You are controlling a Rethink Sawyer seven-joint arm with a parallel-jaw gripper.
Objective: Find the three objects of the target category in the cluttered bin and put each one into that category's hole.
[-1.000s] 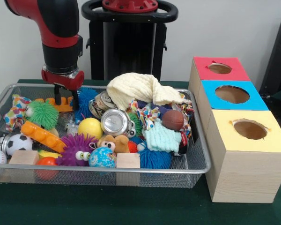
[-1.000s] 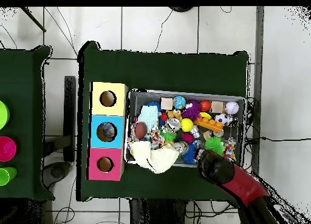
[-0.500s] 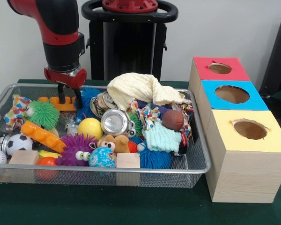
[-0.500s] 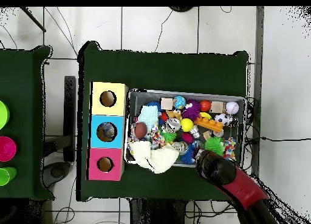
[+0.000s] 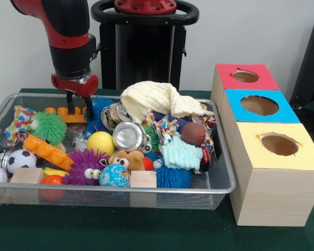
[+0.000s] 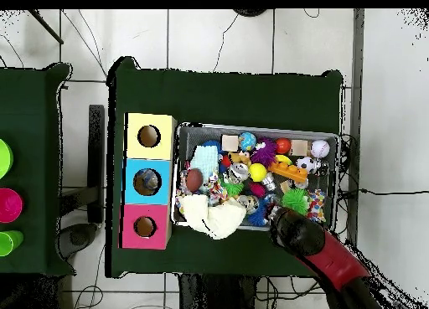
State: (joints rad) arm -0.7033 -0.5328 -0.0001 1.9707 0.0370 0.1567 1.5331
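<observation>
Your hand (image 5: 79, 106) hung over the far left corner of the wire bin (image 5: 220, 180), its two dark fingers (image 5: 70, 104) spread apart and holding nothing. The fingertips stood just above the orange toothed block (image 5: 68, 115) lying there, with a blue spiky ball (image 5: 98, 112) right beside them; I could not tell whether they touched either one.

You had the bin packed full on the green tabletop (image 5: 146, 230). A crushed silver can (image 5: 129, 136) lay near the middle, with a yellow ball (image 5: 100, 142) beside it and a cream cloth (image 5: 154, 99) heaped behind. A green spiky ball (image 5: 47, 127) and a long orange brick (image 5: 48, 152) sat toward the left, a soccer ball (image 5: 20, 159) near the left edge, and a purple fuzzy toy with eyes (image 5: 86, 167), a globe ball (image 5: 114, 176) and a wooden block (image 5: 143, 179) along the near side. A small brown football (image 5: 193, 134) rested on the right.

Beside the bin stood three boxes with round holes on top: the red box (image 5: 245, 76), the blue box (image 5: 259, 105) and the yellow box (image 5: 278, 145). Which category was yours I could not tell.

From overhead, your arm (image 6: 323, 251) reached in over the bin's corner.
</observation>
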